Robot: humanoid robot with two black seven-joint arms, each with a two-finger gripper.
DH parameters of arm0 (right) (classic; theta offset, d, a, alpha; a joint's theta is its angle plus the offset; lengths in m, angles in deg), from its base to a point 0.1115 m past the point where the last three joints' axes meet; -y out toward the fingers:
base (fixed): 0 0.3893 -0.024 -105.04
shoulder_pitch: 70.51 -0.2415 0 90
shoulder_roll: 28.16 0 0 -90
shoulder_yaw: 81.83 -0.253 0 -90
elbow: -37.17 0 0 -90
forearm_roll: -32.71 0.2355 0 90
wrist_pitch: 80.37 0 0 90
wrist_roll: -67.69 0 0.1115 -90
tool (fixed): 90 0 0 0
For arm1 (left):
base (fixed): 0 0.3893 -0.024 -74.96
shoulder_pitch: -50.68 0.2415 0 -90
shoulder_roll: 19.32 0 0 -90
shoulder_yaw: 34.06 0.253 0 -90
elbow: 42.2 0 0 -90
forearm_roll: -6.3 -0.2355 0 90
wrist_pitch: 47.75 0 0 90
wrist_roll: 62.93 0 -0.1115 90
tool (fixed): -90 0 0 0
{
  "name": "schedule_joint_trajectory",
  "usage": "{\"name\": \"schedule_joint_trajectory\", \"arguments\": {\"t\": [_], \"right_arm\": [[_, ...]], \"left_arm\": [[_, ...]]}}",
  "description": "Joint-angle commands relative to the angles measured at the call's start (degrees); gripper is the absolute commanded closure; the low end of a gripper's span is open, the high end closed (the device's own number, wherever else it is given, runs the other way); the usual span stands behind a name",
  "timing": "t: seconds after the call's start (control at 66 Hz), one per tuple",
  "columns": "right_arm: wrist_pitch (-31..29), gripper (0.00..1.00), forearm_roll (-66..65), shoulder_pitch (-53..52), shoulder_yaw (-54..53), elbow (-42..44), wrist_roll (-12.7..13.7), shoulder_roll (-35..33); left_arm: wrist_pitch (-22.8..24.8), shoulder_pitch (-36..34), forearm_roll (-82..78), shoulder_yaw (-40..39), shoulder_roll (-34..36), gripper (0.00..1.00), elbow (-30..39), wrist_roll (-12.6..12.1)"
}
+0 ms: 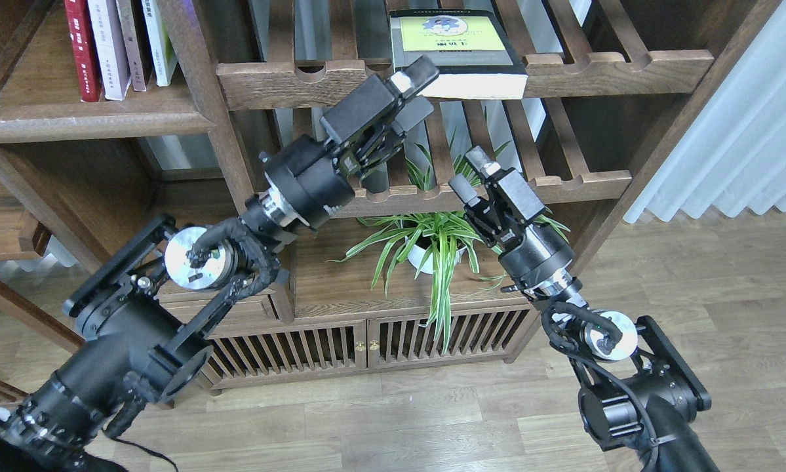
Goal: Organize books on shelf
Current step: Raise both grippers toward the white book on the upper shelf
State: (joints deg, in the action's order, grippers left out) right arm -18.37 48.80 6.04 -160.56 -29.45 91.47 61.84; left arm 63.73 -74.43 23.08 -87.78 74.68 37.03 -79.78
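Yellow-green book (455, 52) lying flat on upper slatted rack (628, 65), overhanging its scalloped front rail. Left pincer (417, 88) hovering just below book's front left corner, fingers parted, gripping nothing; contact with book unclear. Right pincer (474, 170) pointing up before lower rack (589, 183), fingers apart, empty. Upright books (114, 46) standing on solid shelf (91, 121) at top left.

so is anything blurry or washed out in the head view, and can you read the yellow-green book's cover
Head view: mostly sharp, no motion blur on either arm. The white curtain at right is bright and nearly washed out. The yellow-green book on the slatted rack is evenly lit, but its title is too small to read. The left gripper overlaps its lower left corner. Shelf recesses are dark.
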Motion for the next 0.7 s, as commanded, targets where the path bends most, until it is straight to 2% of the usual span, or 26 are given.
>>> {"name": "schedule_joint_trajectory", "arguments": {"t": [0.0, 0.121, 0.682], "right_arm": [[0.0, 0.05, 0.1, -0.4, 0.0, -0.3, 0.0, 0.0], [0.0, 0.06, 0.0, -0.8, 0.0, -1.1, 0.0, 0.0], [0.0, 0.07, -0.4, -6.3, 0.8, -3.9, -0.9, 0.0]], "left_arm": [[3.7, 2.9, 0.0, 0.1, 3.8, 0.08, 0.0, 0.0], [6.5, 4.5, 0.0, -0.2, 7.2, 0.08, 0.0, 0.2], [6.5, 8.5, -0.1, -1.4, 10.1, 0.07, -0.1, 0.2]]}}
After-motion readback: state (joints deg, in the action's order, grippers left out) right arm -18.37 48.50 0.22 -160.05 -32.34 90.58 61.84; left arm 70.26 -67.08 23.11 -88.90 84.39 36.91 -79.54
